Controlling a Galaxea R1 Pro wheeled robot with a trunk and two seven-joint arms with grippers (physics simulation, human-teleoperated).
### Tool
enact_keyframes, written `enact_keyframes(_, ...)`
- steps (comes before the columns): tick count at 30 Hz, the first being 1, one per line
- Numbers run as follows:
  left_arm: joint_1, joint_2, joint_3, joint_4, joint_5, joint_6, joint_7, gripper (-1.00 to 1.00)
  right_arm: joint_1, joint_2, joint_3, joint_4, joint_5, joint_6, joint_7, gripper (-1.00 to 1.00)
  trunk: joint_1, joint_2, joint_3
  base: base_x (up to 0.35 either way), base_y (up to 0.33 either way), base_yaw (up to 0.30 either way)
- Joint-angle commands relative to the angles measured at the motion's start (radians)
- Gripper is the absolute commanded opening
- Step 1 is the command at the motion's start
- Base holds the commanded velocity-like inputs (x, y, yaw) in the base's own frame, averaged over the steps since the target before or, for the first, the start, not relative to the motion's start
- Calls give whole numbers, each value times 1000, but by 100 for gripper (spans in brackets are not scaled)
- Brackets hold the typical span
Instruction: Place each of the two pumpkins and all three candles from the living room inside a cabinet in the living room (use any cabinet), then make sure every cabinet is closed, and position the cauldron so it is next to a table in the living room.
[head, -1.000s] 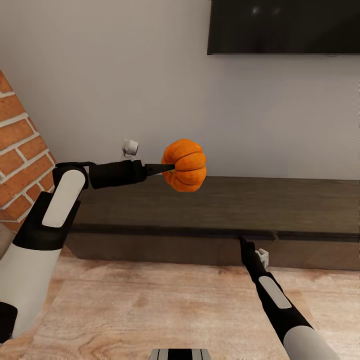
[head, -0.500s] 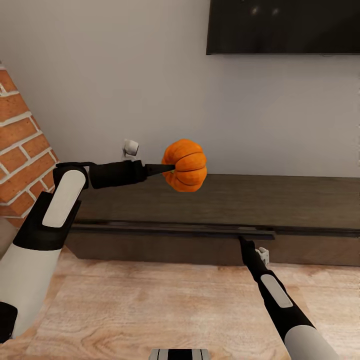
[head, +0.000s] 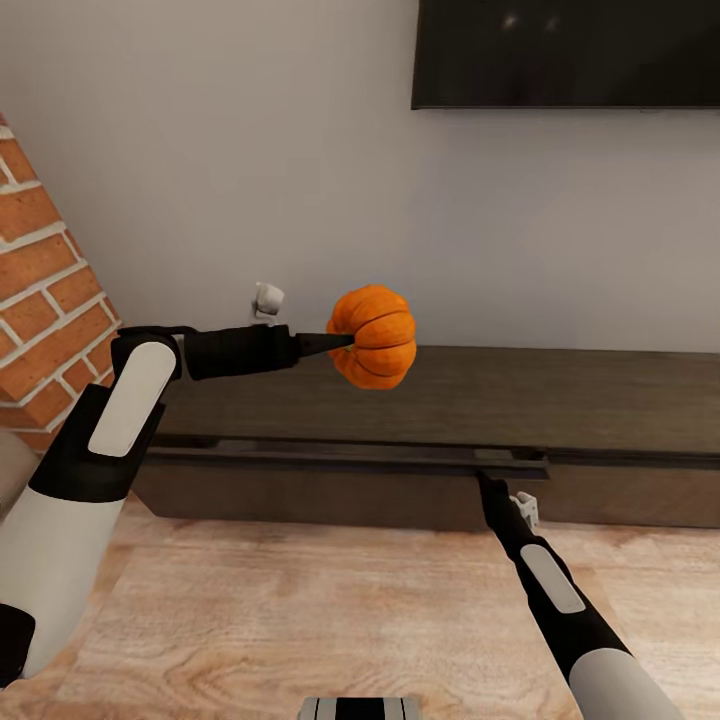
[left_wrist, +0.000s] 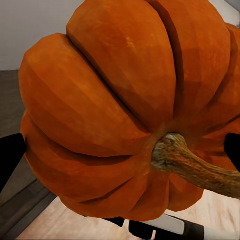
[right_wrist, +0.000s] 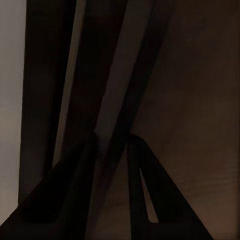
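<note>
An orange ribbed pumpkin (head: 375, 335) hangs in the air above the left part of the long dark brown cabinet (head: 560, 395). My left gripper (head: 345, 342) is shut on it from the left. In the left wrist view the pumpkin (left_wrist: 115, 115) is very close, its brown stem toward the camera, with a dark fingertip (left_wrist: 10, 155) at its side. My right gripper (head: 485, 483) is low at the top lip of a drawer front (head: 330, 495), which stands slightly out from the cabinet. In the right wrist view its fingers (right_wrist: 75, 185) straddle that dark edge. Candles and cauldron are out of view.
A black TV (head: 560, 50) hangs on the white wall above the cabinet. A red brick wall (head: 50, 290) rises at the left. Light wooden floor (head: 300, 600) lies between me and the cabinet.
The view has drawn back slightly from the cabinet. The drawer's top lip looks a little wider than before. The pumpkin stays in the left gripper at about the same height.
</note>
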Motion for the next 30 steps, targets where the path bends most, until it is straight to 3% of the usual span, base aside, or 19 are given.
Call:
enact_keyframes(1, -1, 0, -1, 1, -4, 1, -7, -100, -1, 1, 54, -20, -11, 3, 3, -100, 0, 0, -1, -8, 0, 0)
enact_keyframes(30, -1, 1, 0, -1, -5, 2, -7, -100, -1, 4, 54, -19, -13, 9, -1, -100, 0, 0, -1, -91, 0, 0)
